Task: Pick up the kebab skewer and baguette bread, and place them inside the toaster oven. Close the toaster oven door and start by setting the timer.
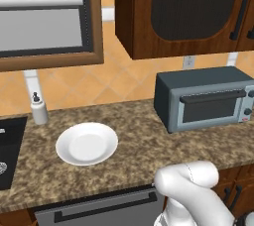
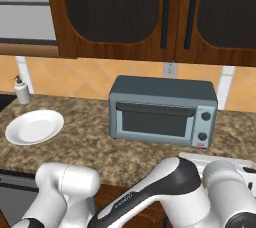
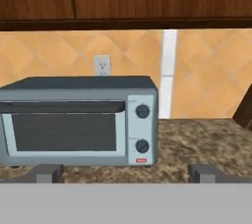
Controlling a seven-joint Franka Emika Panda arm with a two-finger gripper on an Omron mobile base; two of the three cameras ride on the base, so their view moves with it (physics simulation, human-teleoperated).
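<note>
The toaster oven point(image 1: 203, 98) point(image 2: 162, 109) point(image 3: 78, 120), a blue-grey box, stands on the granite counter against the tiled wall. The toaster oven door point(image 3: 64, 132) is shut, with its black bar handle along the top. Two dark knobs point(image 3: 142, 111) sit one above the other on the oven's right panel. My gripper point(image 3: 125, 174) is open, its fingertips point(image 3: 47, 171) wide apart with nothing between them. It faces the oven's front from a distance, aimed a little left of the knobs. The kebab skewer and baguette bread are out of view.
A bare white plate point(image 1: 87, 143) point(image 2: 34, 127) lies on the counter left of the oven. A soap bottle point(image 1: 38, 108) point(image 2: 21, 91) stands by the wall further left, beside a dark sink point(image 1: 10, 150). Dark wooden cabinets point(image 2: 150, 12) hang above the oven.
</note>
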